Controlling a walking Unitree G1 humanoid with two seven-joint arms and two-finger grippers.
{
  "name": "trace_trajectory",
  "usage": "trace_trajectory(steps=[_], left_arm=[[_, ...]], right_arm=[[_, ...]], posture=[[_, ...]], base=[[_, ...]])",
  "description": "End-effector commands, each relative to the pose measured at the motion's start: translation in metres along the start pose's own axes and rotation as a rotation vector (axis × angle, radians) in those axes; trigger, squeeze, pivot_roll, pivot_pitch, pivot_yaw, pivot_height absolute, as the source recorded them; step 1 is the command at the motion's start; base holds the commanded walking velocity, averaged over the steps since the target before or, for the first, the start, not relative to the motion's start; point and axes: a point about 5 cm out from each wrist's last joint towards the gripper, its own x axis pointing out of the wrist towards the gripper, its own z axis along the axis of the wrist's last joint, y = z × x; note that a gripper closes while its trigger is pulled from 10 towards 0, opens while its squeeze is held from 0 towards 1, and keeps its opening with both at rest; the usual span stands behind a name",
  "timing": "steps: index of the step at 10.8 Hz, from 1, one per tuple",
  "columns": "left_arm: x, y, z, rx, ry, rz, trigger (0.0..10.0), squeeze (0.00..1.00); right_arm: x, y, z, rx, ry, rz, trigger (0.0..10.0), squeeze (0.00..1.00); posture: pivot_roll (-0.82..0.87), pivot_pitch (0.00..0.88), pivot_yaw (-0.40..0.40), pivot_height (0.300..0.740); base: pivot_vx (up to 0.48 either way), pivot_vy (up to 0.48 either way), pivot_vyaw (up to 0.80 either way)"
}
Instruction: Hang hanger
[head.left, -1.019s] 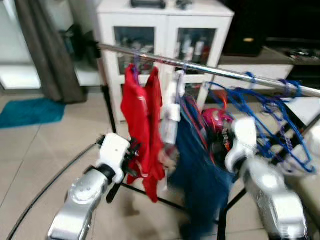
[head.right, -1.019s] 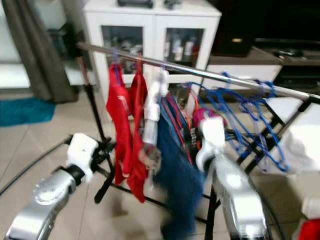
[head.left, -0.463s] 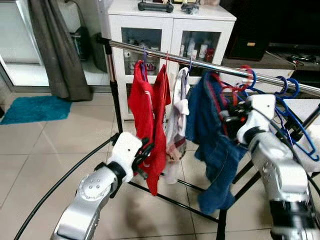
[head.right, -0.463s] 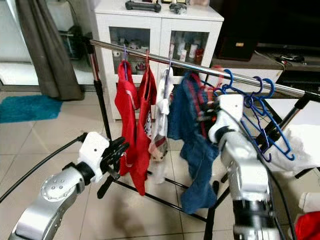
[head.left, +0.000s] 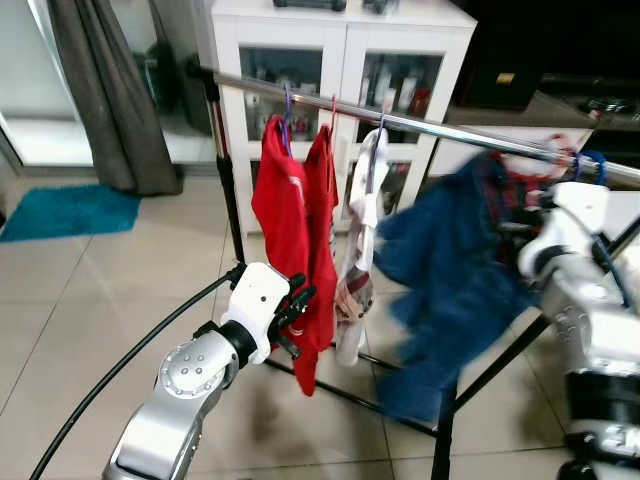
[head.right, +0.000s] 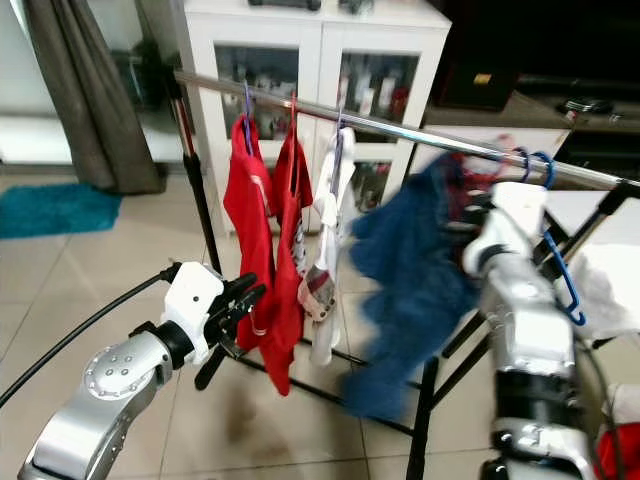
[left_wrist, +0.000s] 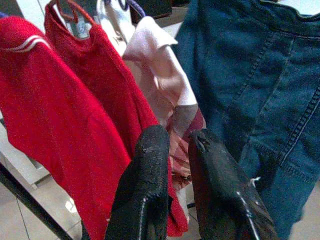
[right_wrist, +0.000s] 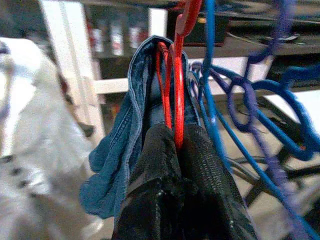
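Right wrist view shows the right gripper (right_wrist: 176, 145) with its 2 black fingers (right_wrist: 155, 165) pressed together on the lower part of a red hanger (right_wrist: 179, 75), which carries a blue denim garment (right_wrist: 131, 150) draped just behind them. The hanger rises straight away from the fingers, so its long axis runs up from the grip toward its hook; the hook's tip is cut off at the frame edge, and I cannot tell whether it already sits over the rail. In the left eye view that arm is raised at the robot's right, its wrist just under the metal rail (head.left: 440, 128), with the denim garment (head.left: 450, 290) swinging blurred below and to the inside of it. A cluster of blue hangers (right_wrist: 240, 100) sits right beside the red one on the far side. The right arm is plainly the nearer one and the one doing the work. The left gripper (left_wrist: 172, 150) has its 2 fingers nearly together with a narrow gap and nothing between them, held low and just in front of the 2 red shirts (head.left: 295, 220) and a white garment (head.left: 362, 210) that already hang from the rail. The coming move likely turns on moving the hanger farther right along the rail, pushing the blue hangers along.
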Motion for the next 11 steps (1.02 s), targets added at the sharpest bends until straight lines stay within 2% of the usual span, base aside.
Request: trace_trajectory(steps=[1,5,9,11], left_arm=[[0.000,-0.001,0.007,0.014,-0.020,-0.013,10.0,0.00],[0.001,-0.001,0.007,0.020,-0.023,-0.018,10.0,0.00],[0.000,-0.002,0.006,0.018,-0.022,-0.016,10.0,0.00],[0.002,-0.001,0.006,0.023,-0.019,-0.018,10.0,0.00]], right_arm=[[0.002,-0.016,0.015,-0.001,-0.063,-0.060,10.0,0.00],[-0.001,-0.065,0.021,0.008,-0.085,-0.228,10.0,0.00],[-0.010,-0.087,0.012,-0.038,-0.048,-0.309,10.0,0.00],[-0.013,-0.094,0.013,-0.091,-0.042,-0.338,10.0,0.00]], posture=[[0.02,0.000,-0.058,0.740],[0.01,0.000,-0.054,0.740],[0.01,0.000,-0.060,0.740],[0.01,0.000,-0.048,0.740]], base=[[0.000,0.000,0.00],[0.000,0.000,0.00],[0.000,0.000,0.00],[0.000,0.000,0.00]])
